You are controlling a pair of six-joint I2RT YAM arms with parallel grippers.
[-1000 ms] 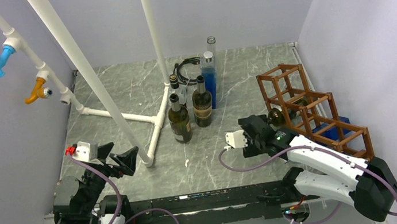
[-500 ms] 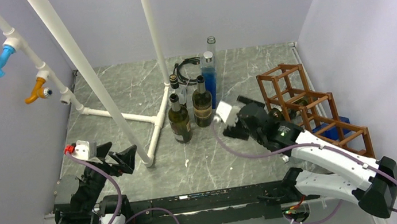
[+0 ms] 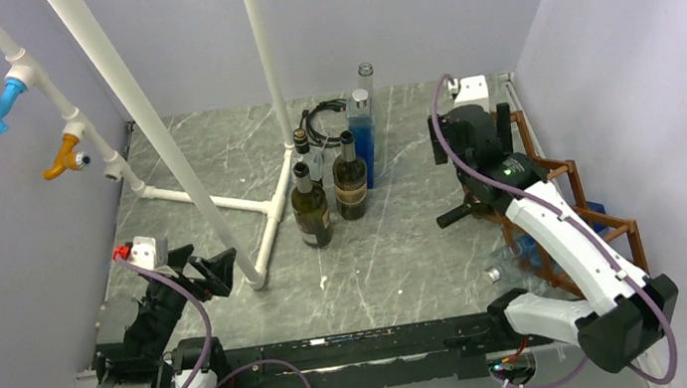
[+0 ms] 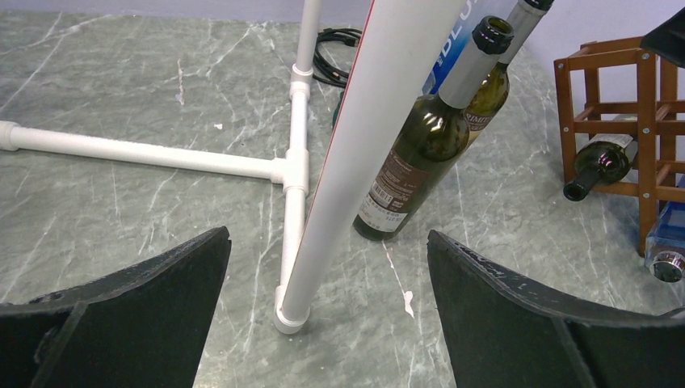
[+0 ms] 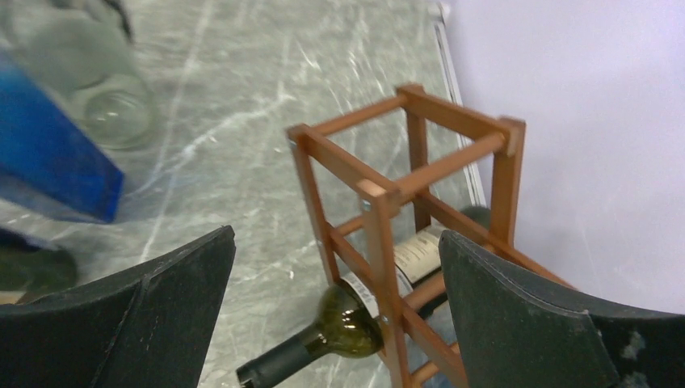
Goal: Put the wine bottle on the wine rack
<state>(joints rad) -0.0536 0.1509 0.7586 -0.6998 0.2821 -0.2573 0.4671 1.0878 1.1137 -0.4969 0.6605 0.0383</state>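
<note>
Top view: right arm hides most of the rack (image 3: 561, 163) at 3 o'clock.
Left wrist: left gripper (image 4: 329, 238) open, empty; rack cut off at 3 o'clock.
Right wrist: right gripper (image 5: 337, 236) open, empty; bottle (image 5: 347, 323) lies in rack, partly behind bars.

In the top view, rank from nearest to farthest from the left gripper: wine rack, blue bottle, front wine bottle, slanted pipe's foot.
1. Slanted pipe's foot, just right of the left gripper.
2. Front wine bottle, centre.
3. Blue bottle, farther back.
4. Wine rack, far right.
</note>
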